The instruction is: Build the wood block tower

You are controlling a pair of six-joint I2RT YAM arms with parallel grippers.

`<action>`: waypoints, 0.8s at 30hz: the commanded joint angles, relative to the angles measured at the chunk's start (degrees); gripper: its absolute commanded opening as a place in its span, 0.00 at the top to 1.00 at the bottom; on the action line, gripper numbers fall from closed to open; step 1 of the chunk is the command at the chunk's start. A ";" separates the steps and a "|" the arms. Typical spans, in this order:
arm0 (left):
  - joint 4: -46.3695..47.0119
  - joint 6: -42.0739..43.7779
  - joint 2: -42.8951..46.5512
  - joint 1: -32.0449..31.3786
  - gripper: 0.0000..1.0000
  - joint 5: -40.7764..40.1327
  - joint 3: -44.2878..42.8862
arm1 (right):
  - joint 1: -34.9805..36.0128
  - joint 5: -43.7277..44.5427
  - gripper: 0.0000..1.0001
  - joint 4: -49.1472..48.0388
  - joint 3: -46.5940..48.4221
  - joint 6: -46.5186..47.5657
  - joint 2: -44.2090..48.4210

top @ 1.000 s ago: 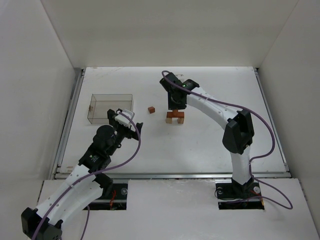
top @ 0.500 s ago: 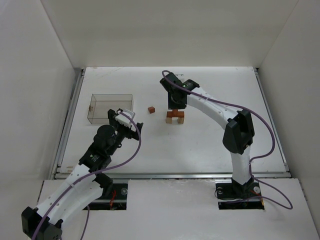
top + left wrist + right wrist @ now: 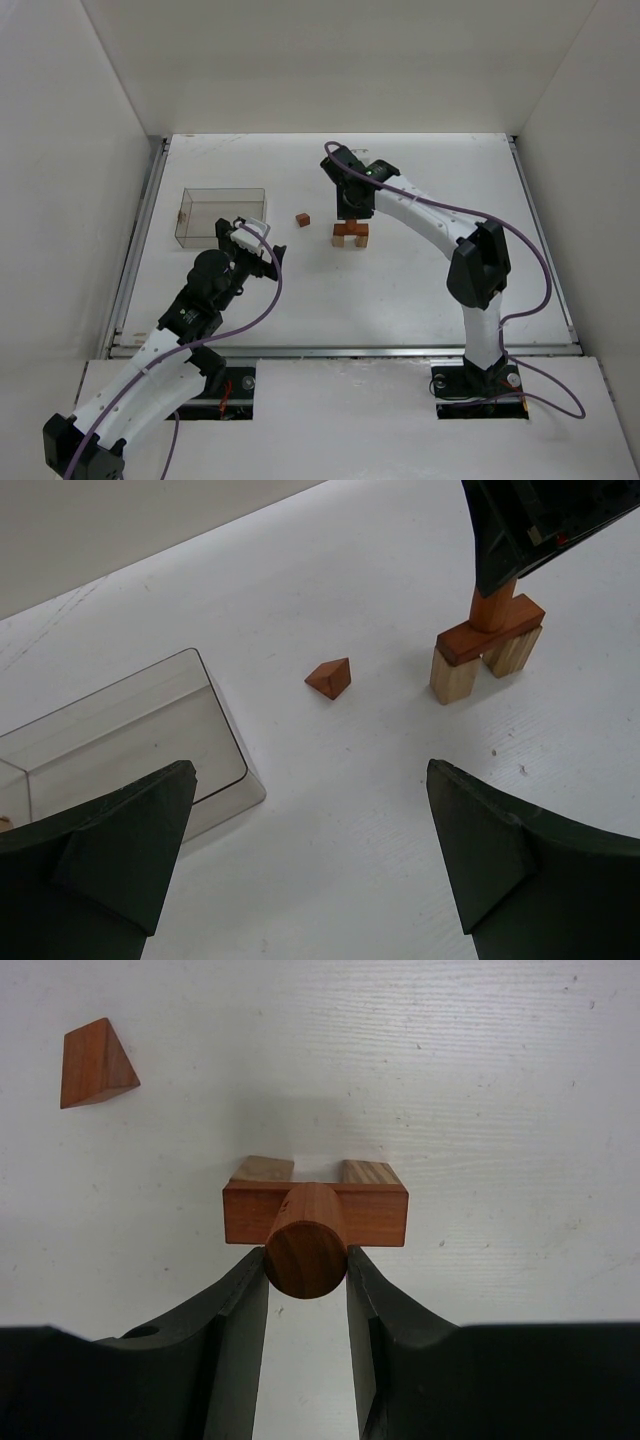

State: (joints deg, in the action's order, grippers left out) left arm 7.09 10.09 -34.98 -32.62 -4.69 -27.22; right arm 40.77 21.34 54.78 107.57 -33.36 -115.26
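R tool [image 3: 305, 1272] clamped on upright red-brown cylinder [image 3: 306, 1240], standing on bar [image 3: 378, 1216] over 2 tan blocks [image 3: 262, 1169]; L tool [image 3: 312, 820] wide open, empty.

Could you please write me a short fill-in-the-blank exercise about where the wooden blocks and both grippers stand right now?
1. The right gripper is ____ on the upright cylinder.
2. The reddish-brown bar lies across ____ light tan blocks.
3. The left gripper hovers with its jaws ____, holding nothing.
4. In the top view, the loose wedge lies to the ____ of the tower.

Missing words: shut; two; open; left.
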 commanded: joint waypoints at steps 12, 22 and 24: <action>1.61 -0.24 0.35 0.10 0.00 0.91 0.15 | 0.10 1.68 1.00 -1.61 -2.28 -1.18 4.17; 1.61 -0.24 0.35 0.10 0.00 0.91 0.15 | 0.62 0.63 1.00 -2.75 -2.80 -1.18 3.64; 1.61 -0.24 0.35 0.10 0.00 0.91 0.15 | 0.62 0.63 1.00 -2.75 -2.80 -1.18 3.64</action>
State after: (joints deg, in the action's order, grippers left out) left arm 7.03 10.09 -34.98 -32.62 -4.54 -27.22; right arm 40.95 22.04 53.78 105.14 -34.11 -113.69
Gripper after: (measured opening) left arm 0.997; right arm 0.393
